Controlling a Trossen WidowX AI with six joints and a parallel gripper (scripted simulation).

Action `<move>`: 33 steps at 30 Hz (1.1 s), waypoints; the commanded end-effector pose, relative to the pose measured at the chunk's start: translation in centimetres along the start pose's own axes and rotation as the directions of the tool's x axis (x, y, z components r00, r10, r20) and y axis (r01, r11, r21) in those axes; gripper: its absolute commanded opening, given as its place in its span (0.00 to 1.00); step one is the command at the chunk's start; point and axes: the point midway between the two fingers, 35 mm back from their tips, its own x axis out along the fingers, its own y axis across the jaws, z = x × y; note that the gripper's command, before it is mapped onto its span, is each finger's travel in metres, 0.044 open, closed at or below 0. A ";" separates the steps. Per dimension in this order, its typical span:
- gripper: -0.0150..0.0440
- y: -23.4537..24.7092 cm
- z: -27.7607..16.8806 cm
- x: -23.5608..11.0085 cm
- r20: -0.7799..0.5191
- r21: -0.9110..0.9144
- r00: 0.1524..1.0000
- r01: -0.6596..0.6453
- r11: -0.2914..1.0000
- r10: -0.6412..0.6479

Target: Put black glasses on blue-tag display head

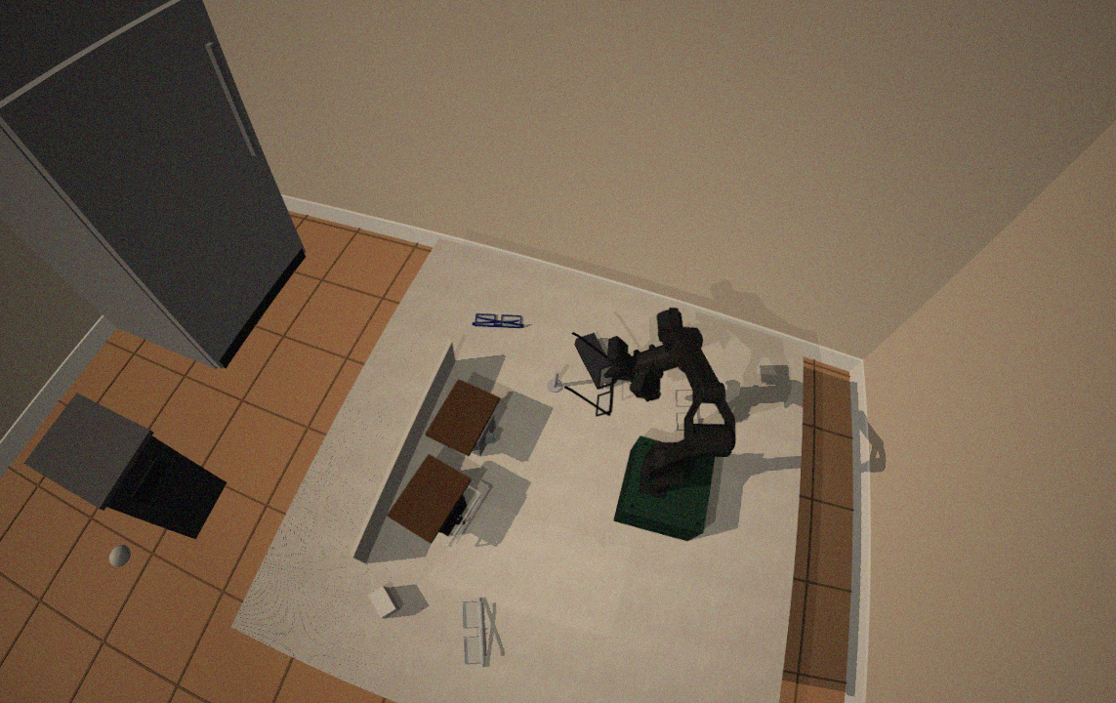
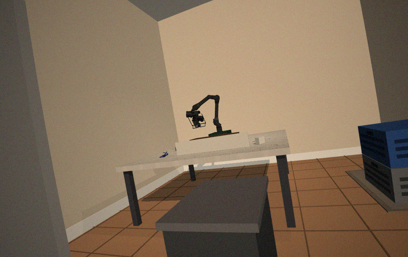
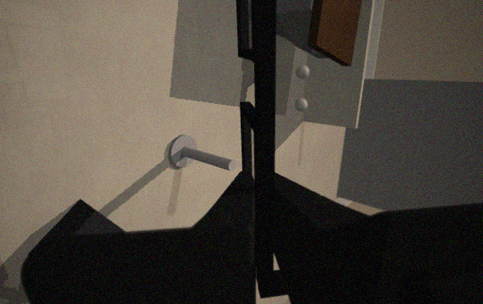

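Observation:
My gripper (image 1: 612, 367) (image 2: 195, 120) (image 3: 254, 181) is shut on the black glasses (image 1: 591, 352) (image 2: 198, 122) (image 3: 264, 84) and holds them in the air above the table, front frame upright, temples trailing. Two display heads with brown tops (image 1: 463, 415) (image 1: 429, 496) stand to the left, in front of a low white backboard (image 1: 408, 441) (image 2: 211, 144). The nearer one shows in the wrist view (image 3: 334, 29) past the glasses, with two small knobs on its grey face. I cannot see which head carries the blue tag.
A small grey peg stand (image 1: 555, 383) (image 3: 181, 151) stands on the table under the glasses. Blue glasses (image 1: 499, 320) (image 2: 163, 155) lie at the far left edge. Grey glasses (image 1: 481, 629) and a white cube (image 1: 384, 600) (image 2: 258, 140) lie at the other end. The arm's green base (image 1: 671, 507) is at the right.

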 end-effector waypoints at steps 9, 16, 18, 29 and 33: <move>0.25 0.0 0.0 0.0 -0.001 0.007 1.000 -0.002 1.000 0.002; 0.25 0.0 0.0 0.0 -0.001 0.007 1.000 -0.002 1.000 0.002; 0.25 0.0 0.0 0.0 -0.001 0.007 1.000 -0.002 1.000 0.002; 0.25 -0.4 1.3 2.1 0.074 0.066 0.993 -0.095 0.993 0.090; 0.25 -0.6 2.1 3.2 0.108 0.092 0.984 -0.149 0.984 0.139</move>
